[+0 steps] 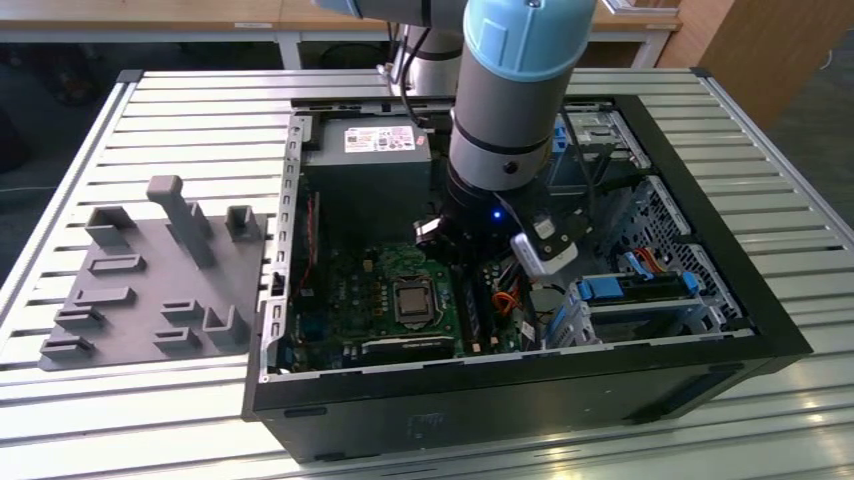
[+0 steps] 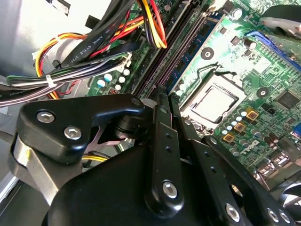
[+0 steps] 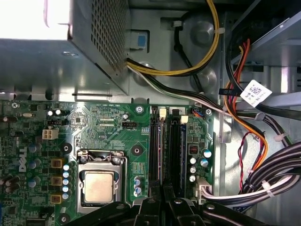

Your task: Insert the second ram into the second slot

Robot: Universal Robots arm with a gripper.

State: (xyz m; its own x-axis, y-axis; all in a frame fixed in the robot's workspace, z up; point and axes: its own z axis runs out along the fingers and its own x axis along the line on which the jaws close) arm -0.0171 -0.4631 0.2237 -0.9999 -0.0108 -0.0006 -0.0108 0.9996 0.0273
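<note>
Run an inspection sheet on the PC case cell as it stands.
surface: slatted metal table carrying the open computer case.
job's things: memory slots beside the processor socket; the second ram is not held; cannot tell whether it is seated.
clutter: grey fixture tray on the table, at the exterior view's left of the case.
grippers: claw inside the case, low over the memory slots.
cables: tied cable bundle beside the slots, not across them.
surroundings: wooden furniture behind the table.

Lab/workshop: slatted alu bench [image 1: 160, 110], open PC case [image 1: 694, 300], jig plate [image 1: 147, 270].
</note>
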